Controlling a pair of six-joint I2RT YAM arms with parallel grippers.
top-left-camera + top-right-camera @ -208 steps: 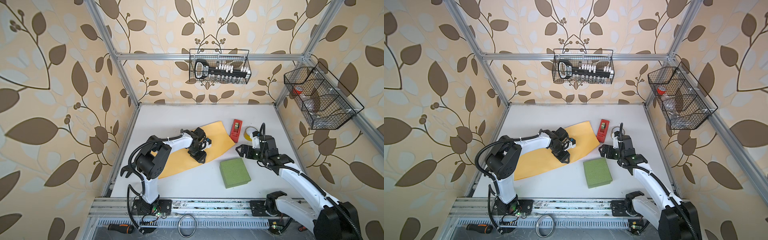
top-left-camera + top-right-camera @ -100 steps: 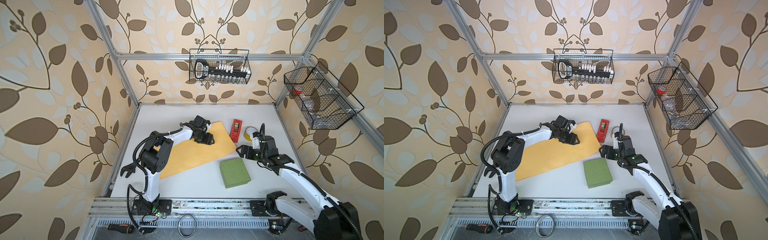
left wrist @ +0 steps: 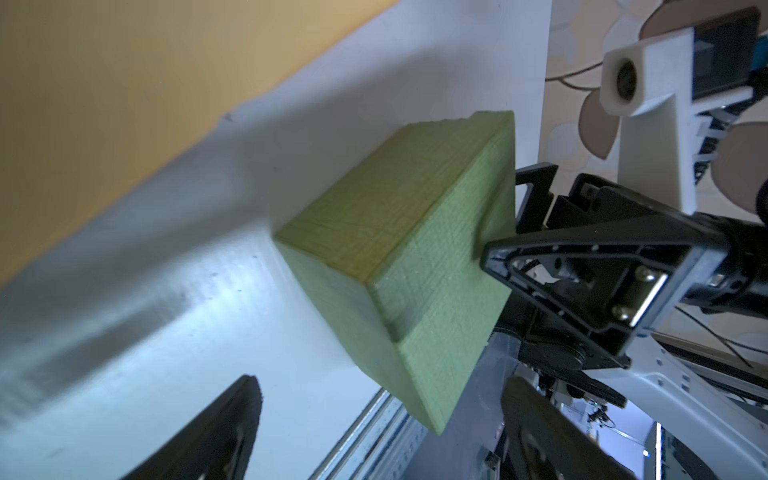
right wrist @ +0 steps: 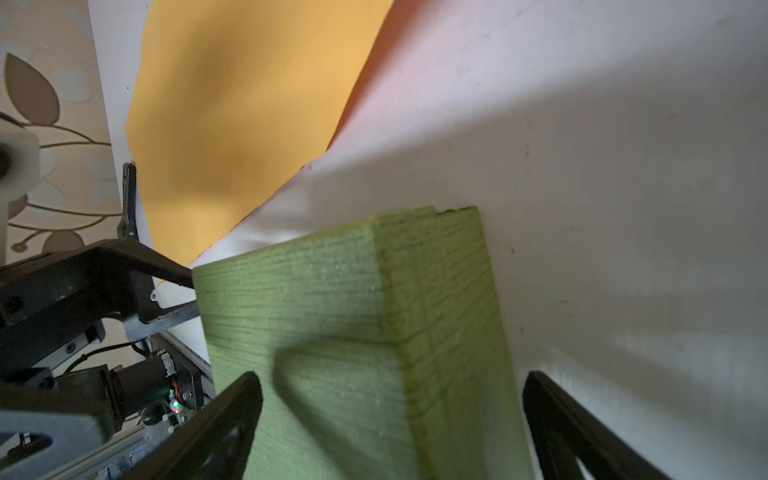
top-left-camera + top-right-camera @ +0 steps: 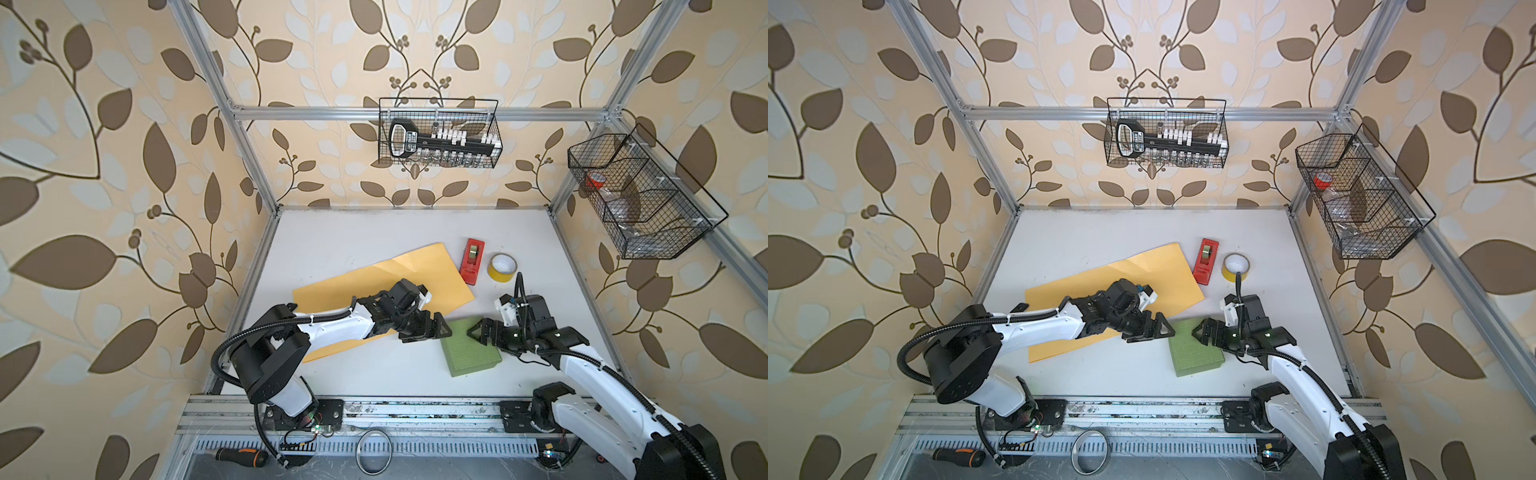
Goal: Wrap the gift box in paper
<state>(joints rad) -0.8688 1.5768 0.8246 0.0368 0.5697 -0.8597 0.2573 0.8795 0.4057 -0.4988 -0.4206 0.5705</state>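
Observation:
The green gift box [image 5: 471, 353] [image 5: 1196, 351] lies flat on the white table near the front, just off the paper's near edge. The yellow-tan paper [image 5: 399, 272] [image 5: 1142, 270] lies spread flat behind it, partly under my left arm. My left gripper [image 5: 434, 330] [image 5: 1156, 328] is open at the box's left far corner, and the left wrist view shows the box [image 3: 415, 249] ahead of its fingers [image 3: 232, 424]. My right gripper [image 5: 478, 332] [image 5: 1202, 332] is open at the box's right far corner. In the right wrist view the box [image 4: 353, 311] sits between its fingers [image 4: 237, 399].
A red tape dispenser [image 5: 472, 261] and a yellow tape roll [image 5: 502, 267] stand right of the paper's far corner. Wire baskets hang on the back wall [image 5: 438, 133] and the right wall [image 5: 640, 199]. A screwdriver [image 5: 241, 457] and a metal ring [image 5: 374, 453] lie below the front rail.
My left gripper left the paper, swung near and right to the box's corner, and opened wide. My right gripper moved left and nearer onto the box's right far corner. The paper lies flatter.

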